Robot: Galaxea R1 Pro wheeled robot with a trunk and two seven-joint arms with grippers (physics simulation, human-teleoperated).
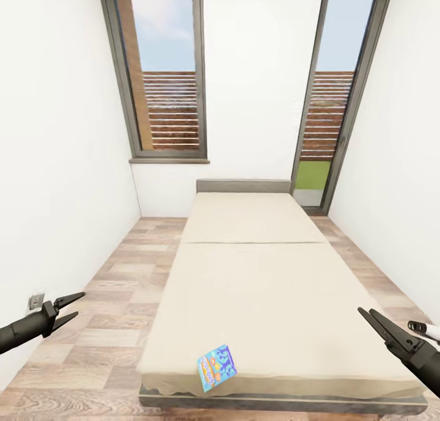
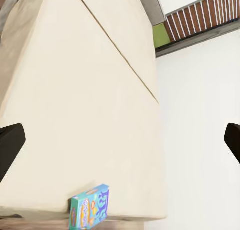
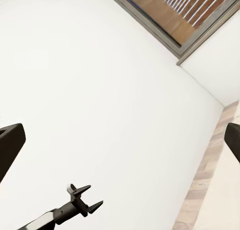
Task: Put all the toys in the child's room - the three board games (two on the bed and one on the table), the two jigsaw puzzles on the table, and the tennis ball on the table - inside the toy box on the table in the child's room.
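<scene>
Here we are at the foot of the bed, and the robot is facing straight up its length toward the two tall windows. One board game is in sight, the light blue box with blue lettering, lying right at the near edge of the mattress, a corner poking just past the lip. The left wrist camera catches it too, sitting at the end of that long cream expanse.

Both arms are out and low. The left pincer hangs over the wood floor beside the bed, its fingers spread and holding nothing. The right pincer hovers over the mattress's near right corner, fingers parted as well (just as wide a gap, and clearly empty). From the right wrist camera you can see the left pincer across the way against the white wall, splayed open.

So where does that leave the job? Only one game shows on the bed where the task counts two, so my guess is the other has been dealt with, though I can't confirm that from here. This blue box is waiting, not yet touched, nearer the left pincer than the right. It has yet to be picked up and carried off.
</scene>
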